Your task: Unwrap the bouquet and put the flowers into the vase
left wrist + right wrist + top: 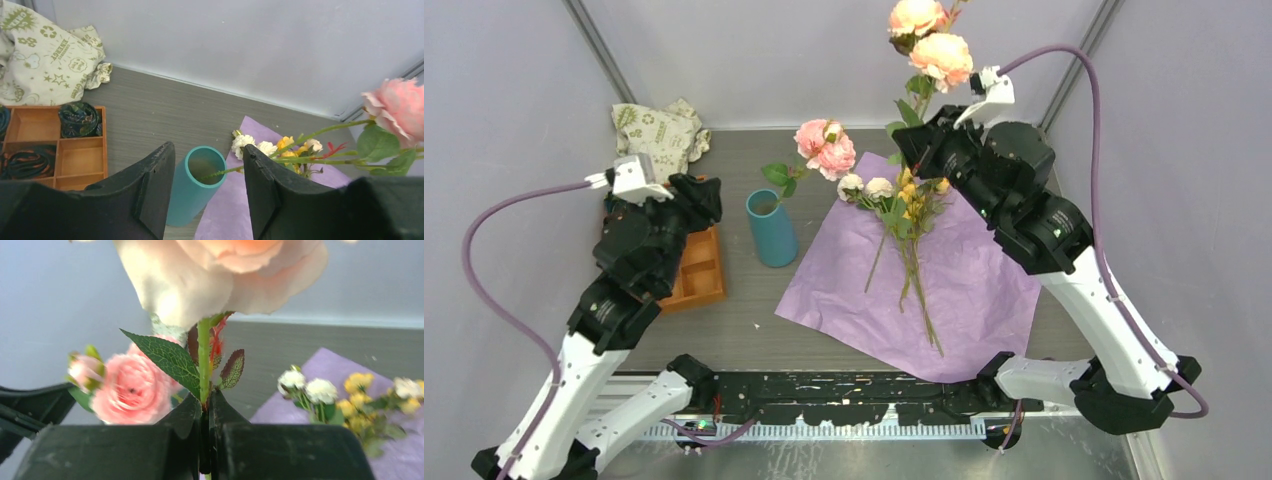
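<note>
You see a teal vase [771,228] standing upright just left of a lilac paper sheet [964,290] that lies spread flat. A pink rose [826,148] leans right from the vase, its stem inside. Small cream and yellow flowers [902,205] lie on the sheet, stems pointing toward the near edge. A peach rose [942,58] with two blooms is held high above the sheet's far edge.

The vase [774,240] mouth is mostly free; one pink rose [826,148] leans out of it toward the purple sheet [964,300]. An orange tray [699,275] stands close on the vase's other side, with bare bench [724,335] in front. Above the sheet's far edge, the right gripper [205,410], jaws clamped on a peach rose [942,58], fills the air.
</note>
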You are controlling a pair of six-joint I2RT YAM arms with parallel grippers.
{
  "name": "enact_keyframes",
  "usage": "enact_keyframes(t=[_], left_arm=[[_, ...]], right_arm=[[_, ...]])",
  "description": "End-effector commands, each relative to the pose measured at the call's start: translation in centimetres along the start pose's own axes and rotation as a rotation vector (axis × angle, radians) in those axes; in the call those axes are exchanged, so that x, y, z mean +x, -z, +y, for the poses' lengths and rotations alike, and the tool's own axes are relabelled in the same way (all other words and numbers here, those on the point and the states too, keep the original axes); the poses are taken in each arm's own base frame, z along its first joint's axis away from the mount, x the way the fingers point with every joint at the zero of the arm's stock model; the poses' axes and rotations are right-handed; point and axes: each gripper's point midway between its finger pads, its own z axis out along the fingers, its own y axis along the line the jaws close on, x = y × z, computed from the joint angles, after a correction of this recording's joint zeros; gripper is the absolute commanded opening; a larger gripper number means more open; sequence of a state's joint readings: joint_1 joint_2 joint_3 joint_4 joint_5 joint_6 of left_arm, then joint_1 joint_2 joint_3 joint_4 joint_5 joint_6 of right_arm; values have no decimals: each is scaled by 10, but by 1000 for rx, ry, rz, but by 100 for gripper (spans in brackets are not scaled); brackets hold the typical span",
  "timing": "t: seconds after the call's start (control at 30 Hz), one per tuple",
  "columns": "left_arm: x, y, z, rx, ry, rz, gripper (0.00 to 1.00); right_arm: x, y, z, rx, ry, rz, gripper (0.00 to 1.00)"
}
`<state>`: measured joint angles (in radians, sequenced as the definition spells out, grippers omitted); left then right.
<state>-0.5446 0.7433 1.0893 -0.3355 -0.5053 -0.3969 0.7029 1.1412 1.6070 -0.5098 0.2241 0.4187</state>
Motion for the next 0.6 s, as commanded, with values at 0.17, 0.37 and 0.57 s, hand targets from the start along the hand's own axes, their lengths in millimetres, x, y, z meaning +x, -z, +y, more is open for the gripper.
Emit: enact_keyframes(t=[0.17, 0.37, 0.57], left_arm=[[-41, 56, 22, -17, 60, -34, 52], [-31, 58, 25, -23, 46, -3, 51], [-33, 61, 21, 6, 48, -3, 51]], right_arm=[[-103, -1, 86, -334, -16, -268, 1], [-124, 7, 160, -694, -106, -246, 1], [-118, -16, 197, -856, -154, -199, 1]])
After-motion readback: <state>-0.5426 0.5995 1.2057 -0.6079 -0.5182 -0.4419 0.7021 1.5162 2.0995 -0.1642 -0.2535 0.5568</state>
